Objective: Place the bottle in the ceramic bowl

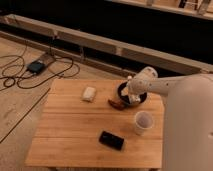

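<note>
The dark ceramic bowl [140, 99] sits at the back right of the wooden table [75, 125]. My gripper [131, 92] reaches down from the white arm [165, 87] and hangs right over the bowl, its tip inside the rim. A pale slim shape at the gripper's tip, low in the bowl, looks like the bottle [126, 98]. I cannot tell whether it is still held or lies loose in the bowl. The arm hides part of the bowl.
A white cup [143, 122] stands in front of the bowl. A small brown thing [116, 104] lies by the bowl's left rim. A white rounded block [89, 93] lies at the back left, a black phone [111, 140] near the front. Cables [30, 70] lie on the floor to the left.
</note>
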`<state>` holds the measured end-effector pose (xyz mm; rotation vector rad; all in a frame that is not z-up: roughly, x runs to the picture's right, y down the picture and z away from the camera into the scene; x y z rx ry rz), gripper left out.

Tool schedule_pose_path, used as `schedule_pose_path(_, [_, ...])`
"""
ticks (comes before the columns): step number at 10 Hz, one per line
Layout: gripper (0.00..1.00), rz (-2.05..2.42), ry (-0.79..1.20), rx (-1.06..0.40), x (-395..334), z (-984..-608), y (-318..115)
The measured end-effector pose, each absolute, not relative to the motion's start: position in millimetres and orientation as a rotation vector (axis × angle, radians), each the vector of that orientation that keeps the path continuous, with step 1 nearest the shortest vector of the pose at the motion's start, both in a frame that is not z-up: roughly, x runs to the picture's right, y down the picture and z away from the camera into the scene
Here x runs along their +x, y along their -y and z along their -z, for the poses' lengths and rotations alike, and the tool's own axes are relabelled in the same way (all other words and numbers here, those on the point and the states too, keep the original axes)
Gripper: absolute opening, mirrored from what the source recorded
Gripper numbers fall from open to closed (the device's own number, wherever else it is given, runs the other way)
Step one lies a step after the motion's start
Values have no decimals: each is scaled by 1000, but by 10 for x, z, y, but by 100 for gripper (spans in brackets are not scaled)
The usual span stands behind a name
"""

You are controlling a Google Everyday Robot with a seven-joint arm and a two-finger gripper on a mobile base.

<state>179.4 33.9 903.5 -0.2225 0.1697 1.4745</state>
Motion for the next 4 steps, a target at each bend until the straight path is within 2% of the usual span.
schedule_pose_path(4, [80, -1488, -166, -214, 1811, -9022, -302])
